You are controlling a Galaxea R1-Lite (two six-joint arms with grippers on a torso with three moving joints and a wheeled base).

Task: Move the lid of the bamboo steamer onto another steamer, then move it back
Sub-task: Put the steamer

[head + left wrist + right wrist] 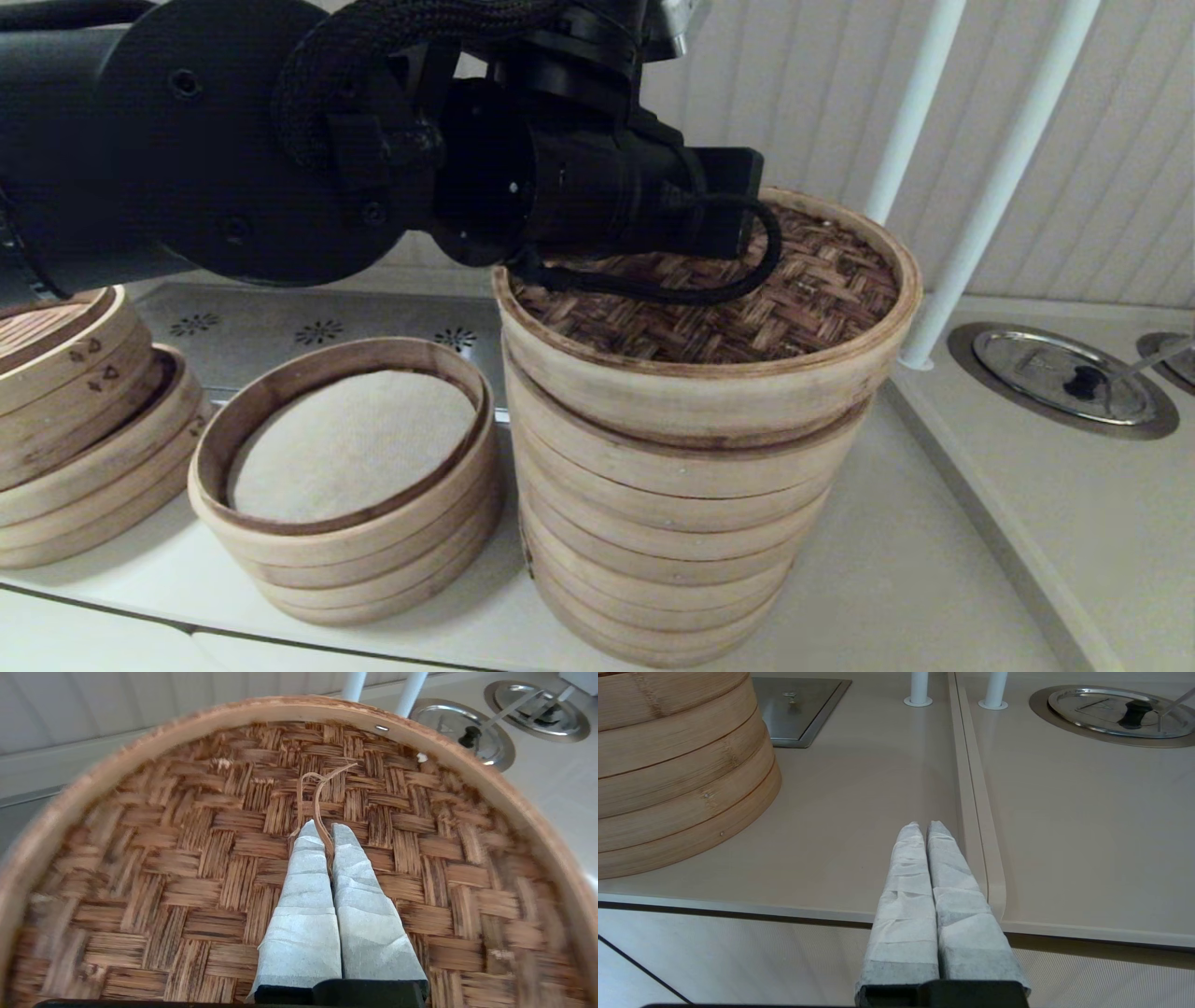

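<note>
Lid [747, 308]: held just above tall steamer [672, 523]; left claw [325, 830] clamped on its loop [313, 784]. Step: transfer or return set-down, unclear. Next: set it down and let go.

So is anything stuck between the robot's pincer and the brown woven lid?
No. The left pincer is shut right on the thin looped handle strip at the middle of the round, dark brown woven bamboo lid, which hangs just above the tallest stack of pale bamboo steamer rings. Nothing visible lies between them.
</note>
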